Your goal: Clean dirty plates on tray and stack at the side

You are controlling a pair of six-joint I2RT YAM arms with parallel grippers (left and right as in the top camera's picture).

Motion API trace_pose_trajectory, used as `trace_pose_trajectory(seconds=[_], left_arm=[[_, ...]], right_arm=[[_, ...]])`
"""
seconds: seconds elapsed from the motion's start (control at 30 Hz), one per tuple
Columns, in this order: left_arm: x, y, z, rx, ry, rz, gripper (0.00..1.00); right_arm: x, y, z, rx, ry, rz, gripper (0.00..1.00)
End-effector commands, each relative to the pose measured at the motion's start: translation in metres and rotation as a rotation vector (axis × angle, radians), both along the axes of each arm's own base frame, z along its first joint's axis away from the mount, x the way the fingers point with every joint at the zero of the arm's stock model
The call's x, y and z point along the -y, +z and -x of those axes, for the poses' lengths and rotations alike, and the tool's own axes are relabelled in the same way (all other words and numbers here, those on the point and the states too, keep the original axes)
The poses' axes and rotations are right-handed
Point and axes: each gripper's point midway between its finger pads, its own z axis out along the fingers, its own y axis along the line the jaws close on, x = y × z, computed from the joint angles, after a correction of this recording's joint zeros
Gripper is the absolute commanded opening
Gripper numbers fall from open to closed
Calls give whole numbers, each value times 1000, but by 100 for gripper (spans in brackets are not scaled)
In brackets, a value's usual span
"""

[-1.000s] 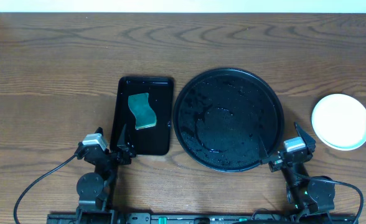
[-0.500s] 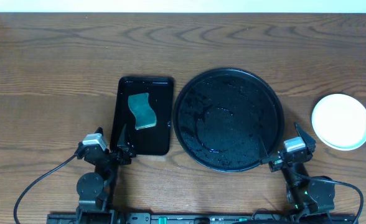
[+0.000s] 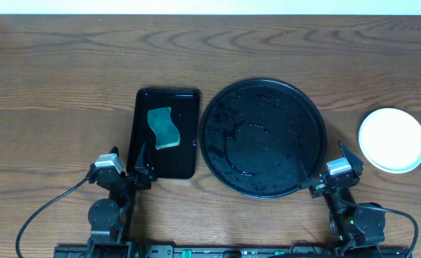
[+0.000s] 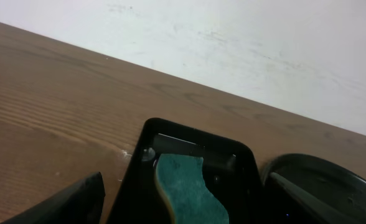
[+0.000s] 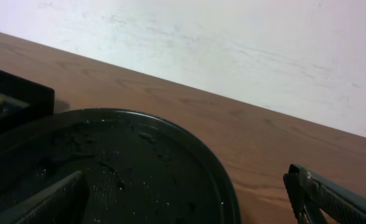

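Round tray (image 3: 282, 129): water droplets (image 3: 228, 116). Rectangular tray (image 3: 175, 161): green sponge (image 3: 163, 127).

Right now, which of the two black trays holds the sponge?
The smaller rectangular tray, left of the big round tray. The green sponge lies inside it; the round one holds only wet streaks.
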Motion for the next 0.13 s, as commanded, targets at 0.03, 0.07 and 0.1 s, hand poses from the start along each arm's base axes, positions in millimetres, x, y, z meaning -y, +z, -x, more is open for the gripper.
trace_pose_trajectory(seconds=[0.03,0.07,0.1], left_arm=[[-5,-16,1,-59,23,-19,82],[-5,-16,1,-59,23,-19,82],[-5,-16,1,-59,23,-19,82]], right_arm=[[-1,-1,0,3,4,6,99],[-1,-1,0,3,4,6,99],[-1,-1,0,2,4,6,99]])
